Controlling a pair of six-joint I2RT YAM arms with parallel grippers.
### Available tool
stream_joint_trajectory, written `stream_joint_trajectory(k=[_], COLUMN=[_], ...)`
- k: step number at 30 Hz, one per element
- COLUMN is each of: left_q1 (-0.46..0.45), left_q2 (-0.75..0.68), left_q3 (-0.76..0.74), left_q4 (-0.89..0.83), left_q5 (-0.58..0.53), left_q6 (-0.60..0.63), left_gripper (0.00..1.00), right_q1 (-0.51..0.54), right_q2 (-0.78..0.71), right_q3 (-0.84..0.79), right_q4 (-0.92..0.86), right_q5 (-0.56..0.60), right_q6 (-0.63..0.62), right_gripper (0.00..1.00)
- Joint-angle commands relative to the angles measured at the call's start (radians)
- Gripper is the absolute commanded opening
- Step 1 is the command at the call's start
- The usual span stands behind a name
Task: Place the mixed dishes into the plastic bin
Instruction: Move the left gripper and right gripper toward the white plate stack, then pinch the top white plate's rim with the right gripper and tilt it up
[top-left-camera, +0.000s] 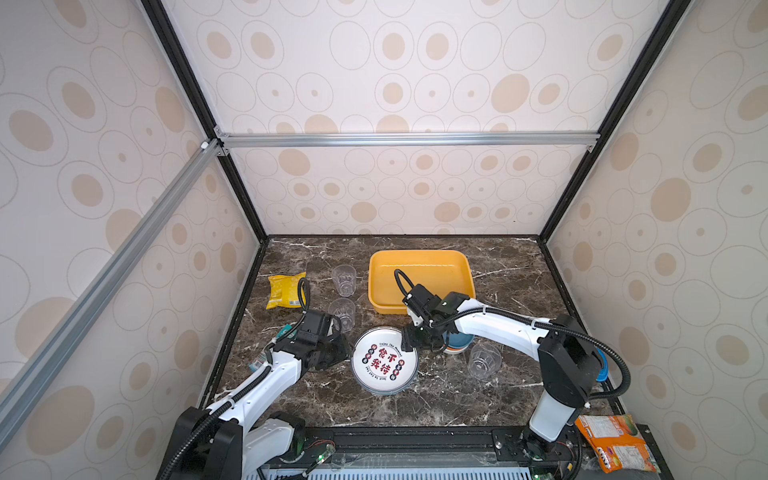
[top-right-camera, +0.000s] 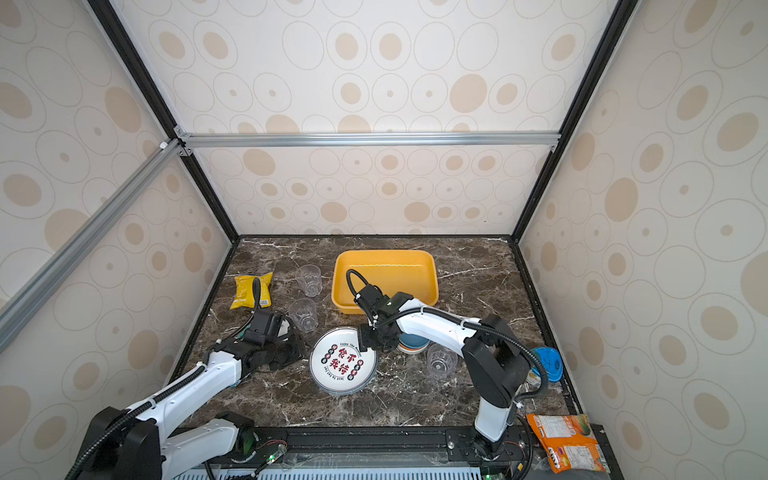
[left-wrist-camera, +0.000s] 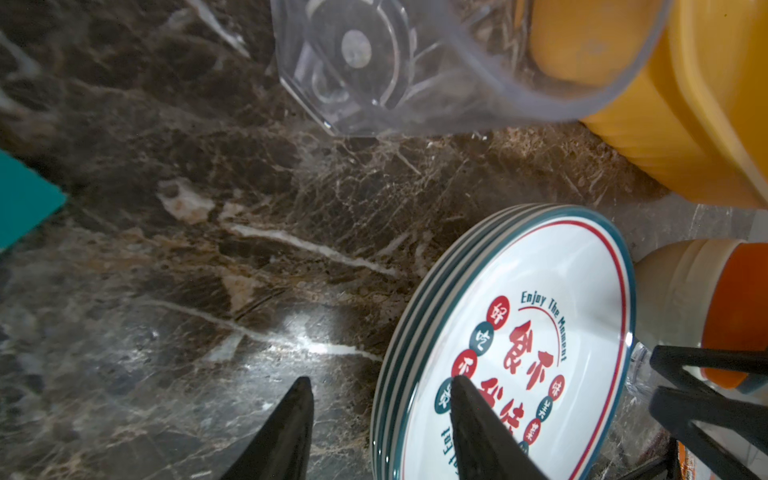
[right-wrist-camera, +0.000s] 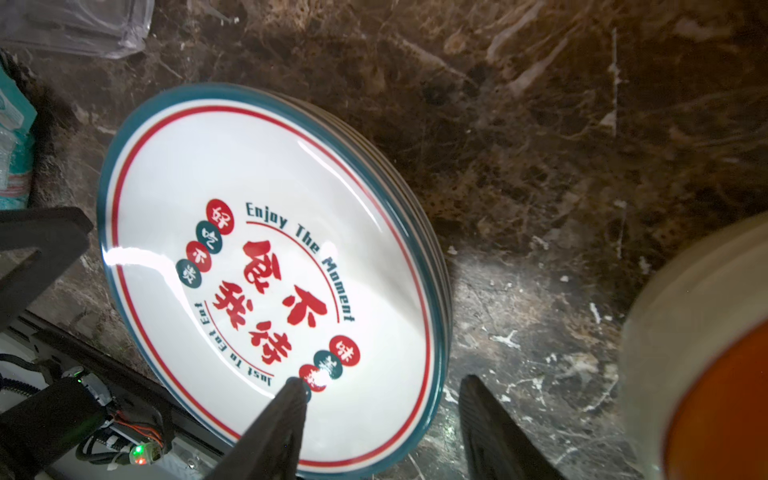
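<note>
A stack of printed plates (top-left-camera: 384, 360) (top-right-camera: 343, 360) lies at the table's front middle. My left gripper (top-left-camera: 350, 352) (left-wrist-camera: 380, 386) stands open astride the stack's left rim (left-wrist-camera: 540, 332), one finger over the top plate and one over the table. My right gripper (top-left-camera: 409, 340) (right-wrist-camera: 382, 386) is open astride the far right rim (right-wrist-camera: 249, 208) in the same way. Behind the plates sits the yellow-orange plastic bin (top-left-camera: 419, 254) (top-right-camera: 384, 253), with nothing in it. Stacked small bowls (top-left-camera: 459, 344) (right-wrist-camera: 706, 353) sit under the right arm. Clear cups (top-left-camera: 344, 279) (top-left-camera: 343, 313) (top-left-camera: 484, 360) stand around.
A yellow snack bag (top-left-camera: 286, 290) lies at the back left. An orange printed packet (top-left-camera: 615, 442) rests off the table's front right corner. A teal packet (left-wrist-camera: 25, 199) lies beside the left arm. A blue round object (top-right-camera: 548, 363) is behind the right arm.
</note>
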Motion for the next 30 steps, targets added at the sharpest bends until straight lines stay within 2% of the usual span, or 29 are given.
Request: stream_joint_trajectory(k=[1, 11, 23, 30], left_q1=[-0.009, -0.009, -0.009, -0.010], left_q2=[0.002, 0.011, 0.016, 0.016], left_q3=[0.000, -0.005, -0.015, -0.017], left_q4=[0.012, 0.018, 0.028, 0.028], left_q5=[-0.006, -0.001, 0.004, 0.009], left_q6=[-0.017, -0.018, -0.023, -0.024], left_gripper=[0.54, 0.54, 0.49, 0.49], right_q1=[0.011, 0.012, 0.014, 0.015], right_q2=[0.027, 0.058, 0.061, 0.046], right_q3=[0.029, 0.042, 0.054, 0.055], right_q4=[-0.010, -0.004, -0.001, -0.024], right_q5=[0.009, -0.002, -0.019, 0.021], right_q6=[0.011, 0.011, 0.002, 0.010], right_gripper=[0.63, 0.65, 0.60, 0.65])
